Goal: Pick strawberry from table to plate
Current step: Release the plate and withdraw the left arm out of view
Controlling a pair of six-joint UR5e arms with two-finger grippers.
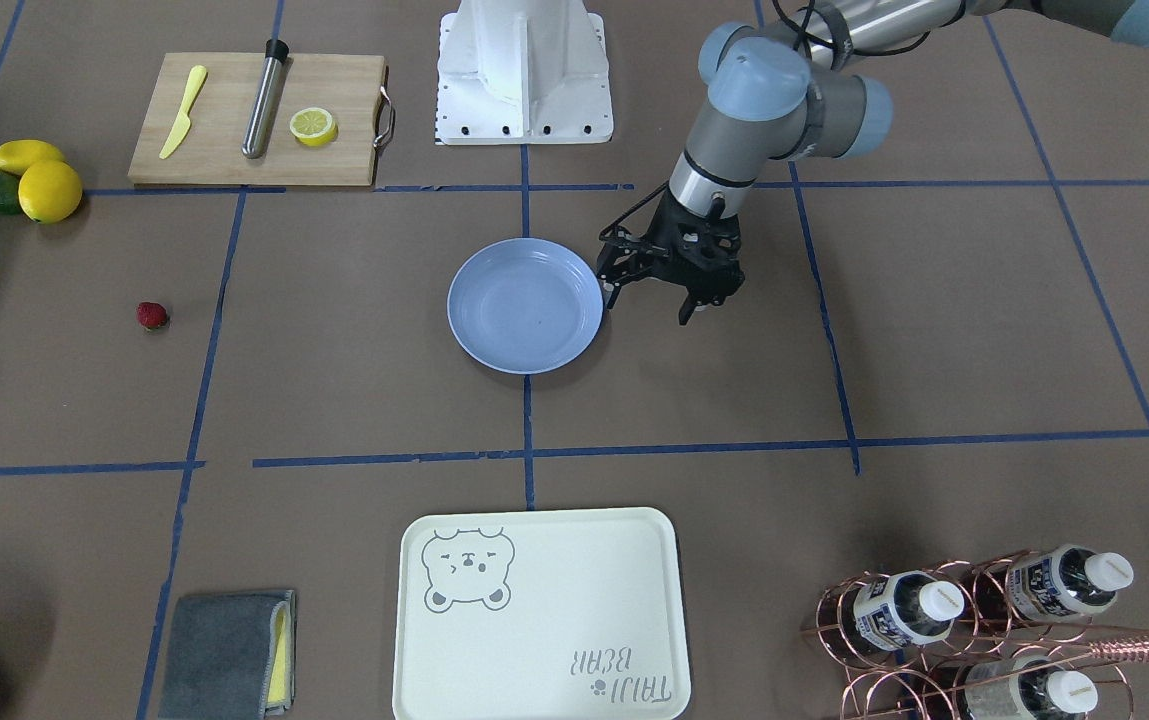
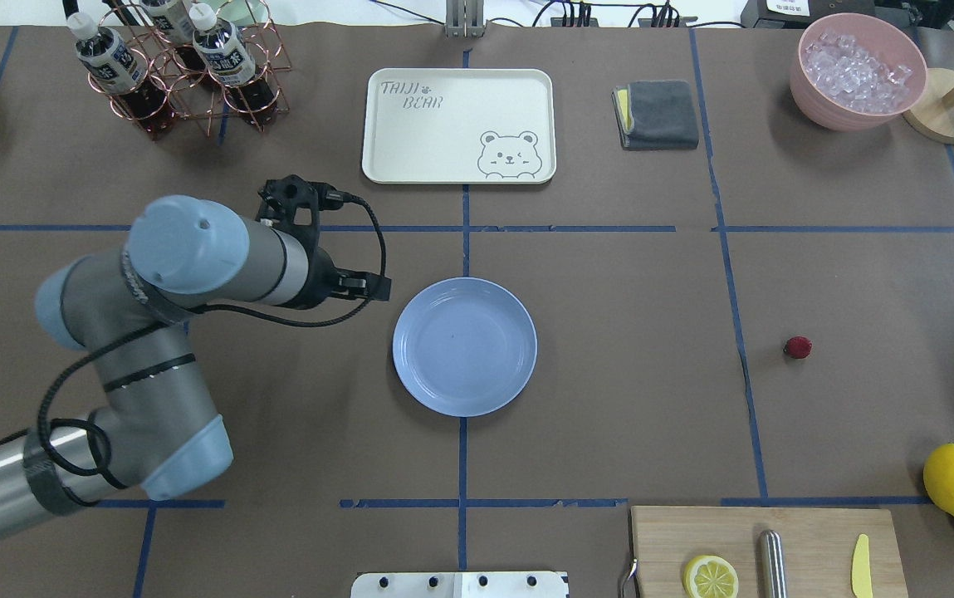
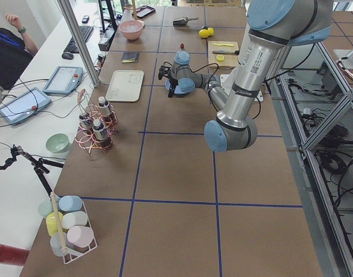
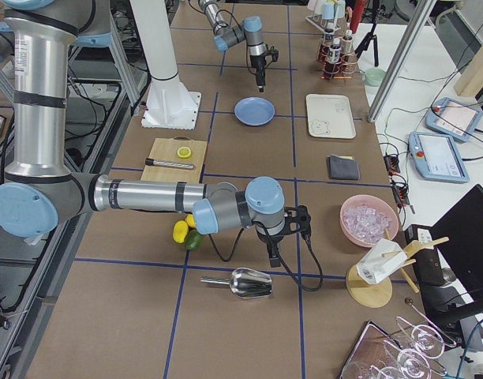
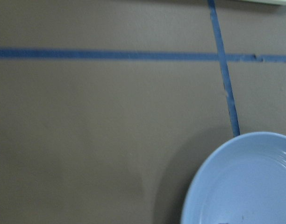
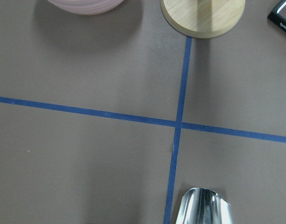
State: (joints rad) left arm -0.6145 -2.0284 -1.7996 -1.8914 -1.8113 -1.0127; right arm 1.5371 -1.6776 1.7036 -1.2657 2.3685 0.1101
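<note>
The strawberry (image 1: 152, 316) (image 2: 798, 347) lies alone on the brown table (image 1: 354, 400), far to the robot's right of the plate. The light blue plate (image 1: 525, 306) (image 2: 465, 346) (image 5: 246, 182) sits empty at the table's centre. My left gripper (image 1: 649, 308) (image 2: 364, 287) hangs just beside the plate's rim on the robot's left, its fingers spread and holding nothing. My right gripper (image 4: 275, 257) appears only in the exterior right view, low over the table beside a metal scoop (image 4: 249, 283); it is fully open.
A cutting board (image 1: 256, 120) carries a lemon half (image 1: 314, 126), a yellow knife and a steel cylinder. Lemons and an avocado (image 1: 24, 178) lie beyond the strawberry. A bear tray (image 1: 539, 615), grey cloth (image 1: 226, 652), bottle rack (image 1: 974, 630) and ice bowl (image 2: 857, 73) line the far side.
</note>
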